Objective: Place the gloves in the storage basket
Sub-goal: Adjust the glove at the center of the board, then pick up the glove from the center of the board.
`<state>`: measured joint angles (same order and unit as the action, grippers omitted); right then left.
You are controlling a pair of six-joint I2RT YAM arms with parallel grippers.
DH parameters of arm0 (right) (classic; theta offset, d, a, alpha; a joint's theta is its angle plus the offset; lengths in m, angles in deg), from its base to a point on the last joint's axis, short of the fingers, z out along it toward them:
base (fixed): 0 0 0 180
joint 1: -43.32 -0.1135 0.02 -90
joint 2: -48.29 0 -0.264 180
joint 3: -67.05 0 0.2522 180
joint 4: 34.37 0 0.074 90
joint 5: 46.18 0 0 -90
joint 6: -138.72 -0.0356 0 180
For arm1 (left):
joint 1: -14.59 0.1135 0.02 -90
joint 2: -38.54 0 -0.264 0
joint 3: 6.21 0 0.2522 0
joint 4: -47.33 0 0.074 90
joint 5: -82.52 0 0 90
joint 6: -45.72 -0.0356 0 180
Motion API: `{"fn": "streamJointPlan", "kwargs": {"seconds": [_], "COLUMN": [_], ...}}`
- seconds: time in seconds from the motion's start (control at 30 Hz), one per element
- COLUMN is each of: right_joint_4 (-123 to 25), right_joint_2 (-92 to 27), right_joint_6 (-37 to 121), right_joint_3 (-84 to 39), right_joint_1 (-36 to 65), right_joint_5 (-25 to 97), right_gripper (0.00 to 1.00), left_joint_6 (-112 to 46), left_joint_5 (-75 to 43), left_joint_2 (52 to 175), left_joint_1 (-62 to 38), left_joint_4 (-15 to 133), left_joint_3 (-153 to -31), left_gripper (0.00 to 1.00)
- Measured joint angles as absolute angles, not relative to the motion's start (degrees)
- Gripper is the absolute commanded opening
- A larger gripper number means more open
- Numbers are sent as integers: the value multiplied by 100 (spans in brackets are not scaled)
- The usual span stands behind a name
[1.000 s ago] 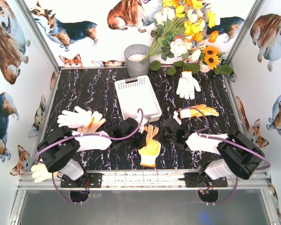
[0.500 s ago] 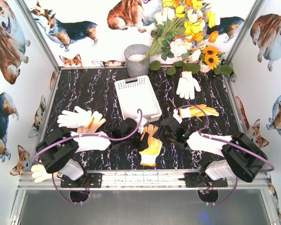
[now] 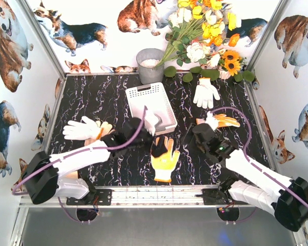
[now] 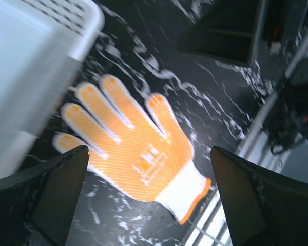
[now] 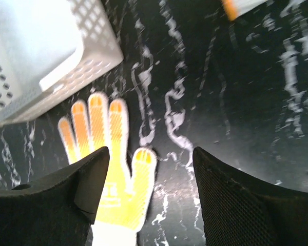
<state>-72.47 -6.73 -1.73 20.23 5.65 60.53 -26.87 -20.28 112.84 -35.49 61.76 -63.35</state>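
1. Your top view looks down from above and behind the near edge, far enough back to take in the whole table [image 3: 92,102].
2. Your left wrist view sits close over the table, slanting down.
3. Your right wrist view sits equally close, looking steeply down.
4. All three share the yellow-palmed glove [image 3: 166,159] and the basket [image 3: 143,92] corner beside it.

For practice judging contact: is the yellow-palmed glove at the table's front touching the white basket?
Apart. The right wrist view shows dark table between the fingertips of the yellow-palmed glove and the basket wall.
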Motion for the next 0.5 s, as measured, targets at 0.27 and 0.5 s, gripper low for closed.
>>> {"fn": "streamJointPlan", "kwargs": {"seconds": [0.27,0.5], "right_joint_4": [-7642,-7384], "right_joint_2": [-1051,-1759], "right_joint_6": [399,377], "right_joint_3": [1606,1573], "right_joint_1": [1953,3323], "right_joint_5": [5824,5275], "right_gripper": [70,70], "left_joint_6": [-2978,-3321], "left_joint_5": [-1704,-1211], "left_joint_2": [10948,10382], "left_joint_1": [-1932,-570], "left_joint_4": [7199,7649], "left_joint_3": [-7207,-7185], "left_gripper": [100,100]}}
